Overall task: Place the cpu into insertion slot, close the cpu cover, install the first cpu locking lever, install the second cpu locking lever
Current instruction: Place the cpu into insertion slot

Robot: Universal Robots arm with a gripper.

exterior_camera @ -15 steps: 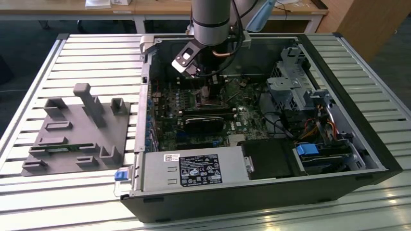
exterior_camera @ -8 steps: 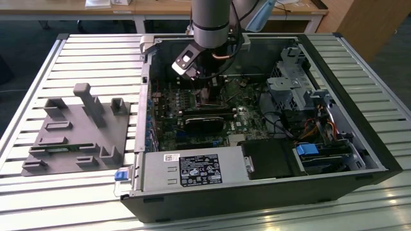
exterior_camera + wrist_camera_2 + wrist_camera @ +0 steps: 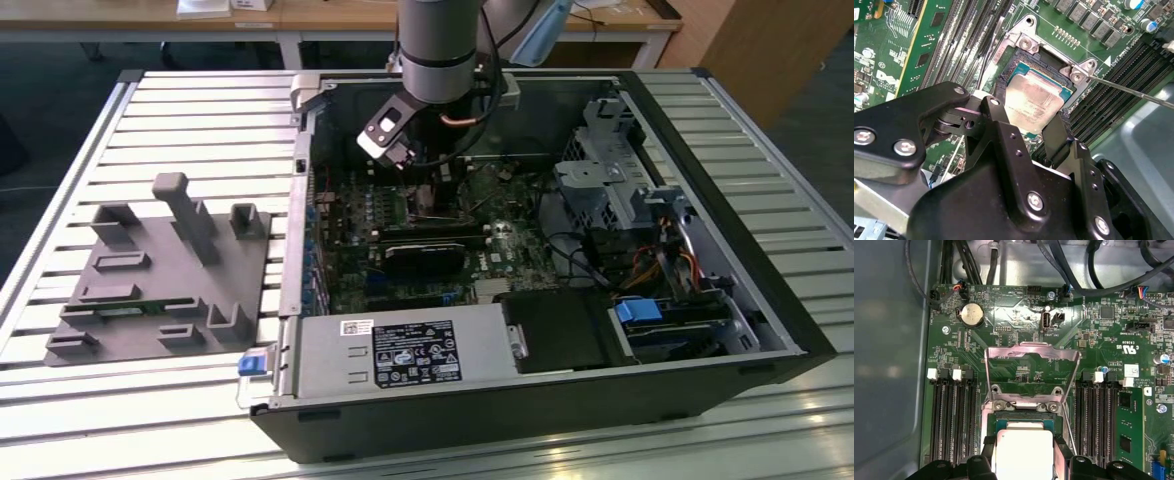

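At the exterior view's left, a grey moulded plastic fixture (image 3: pixel 160 270) with upright posts sat on the pale slatted metal table (image 3: pixel 80 130). Toward the middle stood the open black computer case (image 3: pixel 787 340). The grey cylindrical robot arm (image 3: pixel 438 50) reached down into it over the green motherboard (image 3: pixel 354 215). Further to the exterior view's right, inside the case, were a silver drive cage (image 3: pixel 601 160) and dark cables (image 3: pixel 577 255).

In the second wrist view the black two-fingered gripper (image 3: pixel 1029 120) had its fingers (image 3: pixel 1001 120) pressed against two opposite edges of the cpu (image 3: pixel 1036 97), a small flat square chip with a dull silver-grey metal top, and was clamped on it. The cpu lay over the insertion slot (image 3: pixel 1034 57), a small square socket with a black frame; whether it was fully seated could not be told. In the first wrist view the cpu cover (image 3: pixel 1029 351), a thin square silver metal frame with a central window, stood raised open beyond the socket, apart from the cpu. A thin silver locking lever (image 3: pixel 1134 92) angled away from one socket corner. Long black memory slots (image 3: pixel 951 415) flanked the socket.
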